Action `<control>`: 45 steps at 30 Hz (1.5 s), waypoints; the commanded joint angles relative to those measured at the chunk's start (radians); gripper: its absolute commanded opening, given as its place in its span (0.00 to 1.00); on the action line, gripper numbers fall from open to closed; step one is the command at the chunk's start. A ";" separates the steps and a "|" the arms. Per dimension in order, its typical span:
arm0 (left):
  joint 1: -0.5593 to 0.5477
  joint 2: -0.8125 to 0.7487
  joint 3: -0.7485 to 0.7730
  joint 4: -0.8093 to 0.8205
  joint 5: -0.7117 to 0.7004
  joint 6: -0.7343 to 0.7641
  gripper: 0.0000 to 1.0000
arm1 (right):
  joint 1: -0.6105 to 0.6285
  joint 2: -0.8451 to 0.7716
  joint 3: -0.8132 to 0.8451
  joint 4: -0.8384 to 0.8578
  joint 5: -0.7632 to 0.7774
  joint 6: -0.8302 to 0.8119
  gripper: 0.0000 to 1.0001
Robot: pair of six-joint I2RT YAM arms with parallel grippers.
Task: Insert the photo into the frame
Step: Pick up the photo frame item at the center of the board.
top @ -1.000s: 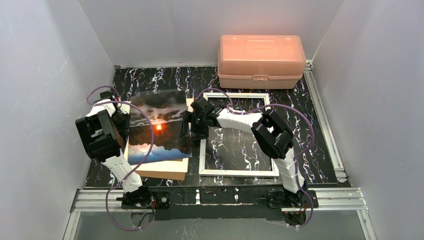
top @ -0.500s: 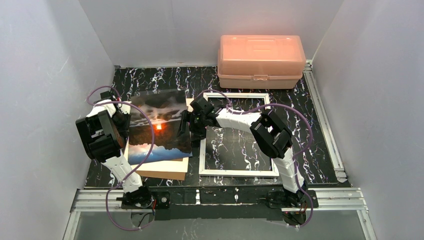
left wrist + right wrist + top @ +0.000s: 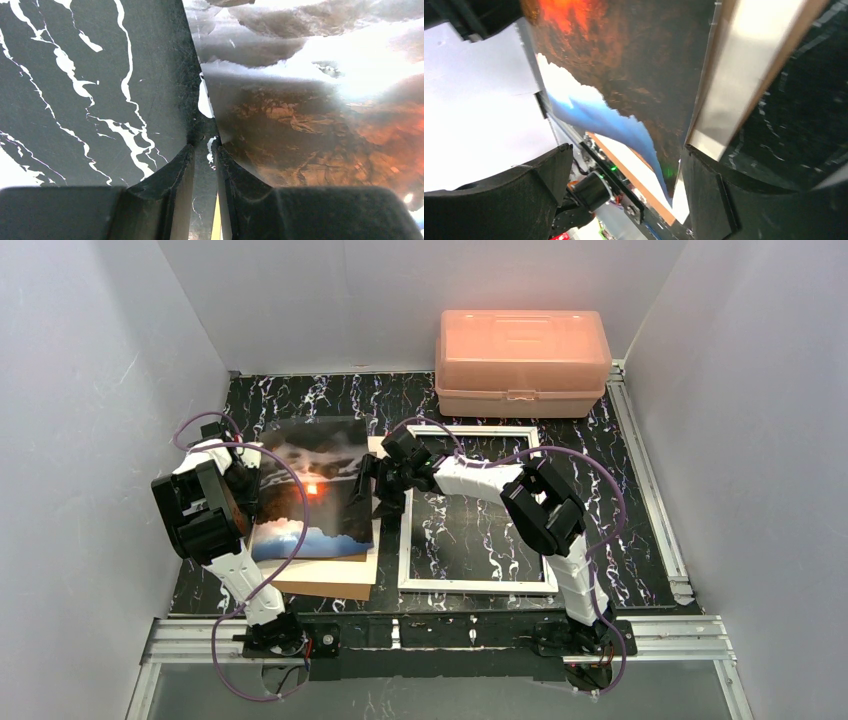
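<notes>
On the left, the left hand [image 3: 202, 146] has its 2 fingers nearly closed, at the left edge of the photo [image 3: 312, 490]. The photo is tilted above a brown board [image 3: 335, 578] lying on the desk [image 3: 300, 400]. At the photo's right edge, the right hand [image 3: 626, 150] gapes wide, with 1 finger on each side of the edge, gripping nothing. Just right of it, the white frame [image 3: 480, 585] lies flat on the desk. A pink box [image 3: 522, 355] sits behind the frame.
</notes>
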 commanded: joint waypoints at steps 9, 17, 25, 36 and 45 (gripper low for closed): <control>-0.027 0.061 -0.059 -0.017 0.105 -0.015 0.21 | 0.016 -0.115 -0.112 0.449 -0.123 0.108 0.86; -0.027 0.062 -0.043 -0.025 0.077 -0.014 0.20 | 0.002 -0.066 0.040 0.029 0.021 -0.175 0.86; -0.027 0.070 -0.035 -0.031 0.080 -0.015 0.20 | -0.019 -0.063 0.015 0.166 -0.075 -0.150 0.84; -0.027 0.079 -0.029 -0.037 0.085 -0.013 0.20 | -0.018 -0.069 -0.121 0.770 -0.229 0.100 0.92; -0.027 0.079 -0.029 -0.036 0.086 -0.010 0.18 | -0.026 -0.064 -0.133 0.532 -0.074 -0.002 0.79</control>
